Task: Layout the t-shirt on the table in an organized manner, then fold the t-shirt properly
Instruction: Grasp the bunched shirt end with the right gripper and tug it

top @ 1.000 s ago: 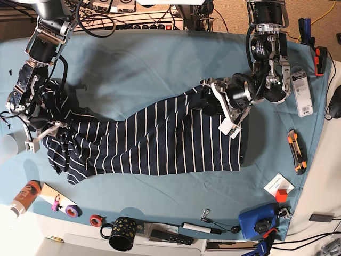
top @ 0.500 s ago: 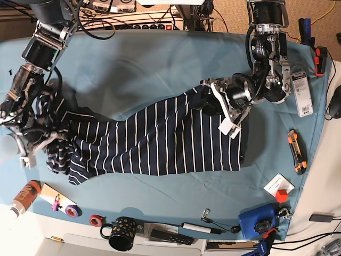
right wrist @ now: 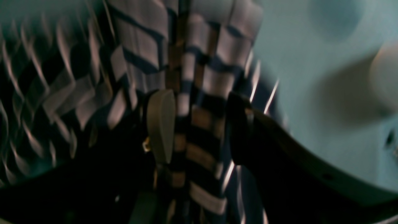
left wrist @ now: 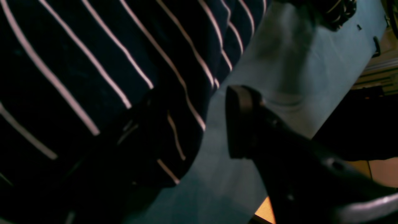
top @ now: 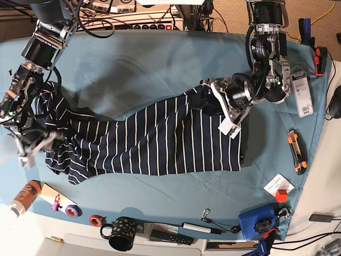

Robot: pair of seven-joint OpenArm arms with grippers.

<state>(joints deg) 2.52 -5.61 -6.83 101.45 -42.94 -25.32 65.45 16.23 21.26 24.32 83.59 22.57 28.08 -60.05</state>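
A black power strip (top: 143, 25) with tangled cables lies across the table from a polka-dot mug (top: 121, 232); tan carpet (top: 229, 13) shows beyond it, evenly lit from overhead.

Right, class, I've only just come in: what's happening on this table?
A two-armed robot is laying out a striped t-shirt on the table. The right gripper is open above the bunched fabric at one end; the left gripper rests at the other end, jaws apart. The shirt is stretched long but still crumpled, not yet folded.
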